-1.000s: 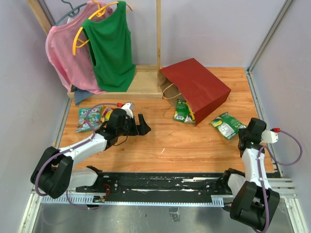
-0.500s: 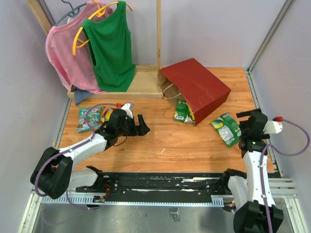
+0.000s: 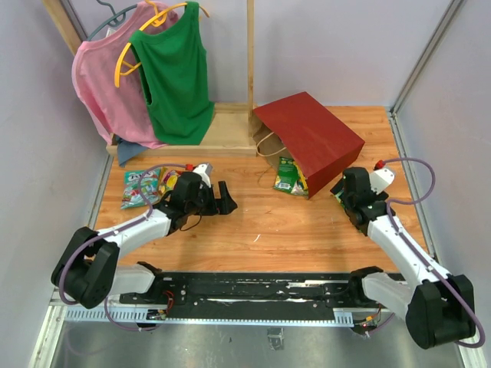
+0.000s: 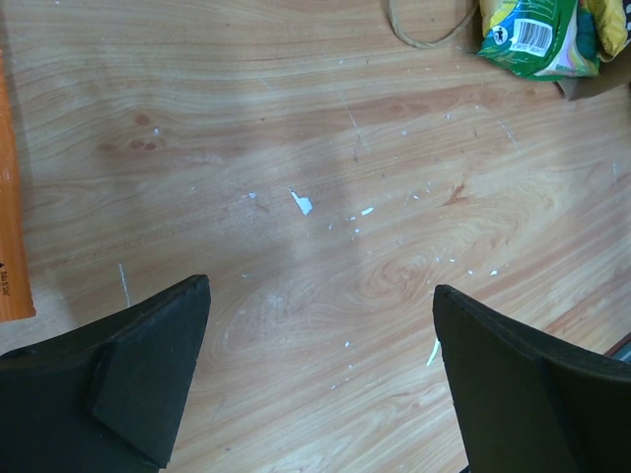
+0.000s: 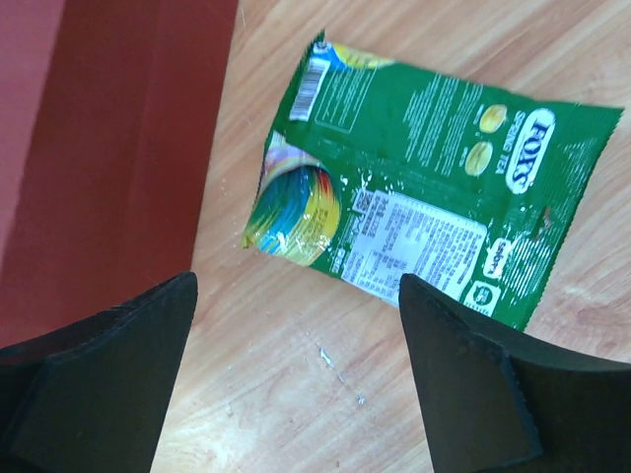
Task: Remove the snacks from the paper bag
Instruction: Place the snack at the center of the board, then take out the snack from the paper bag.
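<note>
The red paper bag (image 3: pixel 311 142) lies on its side at the back right, its mouth toward the table's middle. One green snack packet (image 3: pixel 290 176) sticks out of the mouth. A green Fox's packet (image 5: pixel 424 197) lies flat on the wood just right of the bag (image 5: pixel 118 148). My right gripper (image 5: pixel 299 286) hovers open above that packet's near edge, with bare wood between its fingers. My left gripper (image 3: pixel 226 198) is open over bare wood in the middle, holding nothing. Ahead of the left gripper (image 4: pixel 320 288) I see the packet at the bag's mouth (image 4: pixel 537 34) and a handle loop (image 4: pixel 424 30).
Several small packets (image 3: pixel 144 186) lie at the left behind the left arm. A wooden rack (image 3: pixel 222 126) with a pink top and a green top (image 3: pixel 180 73) on hangers stands at the back. Walls close in both sides.
My right arm has swung left from the table's right edge to above the green Fox's packet, and its jaws have opened. The left arm has barely moved.
</note>
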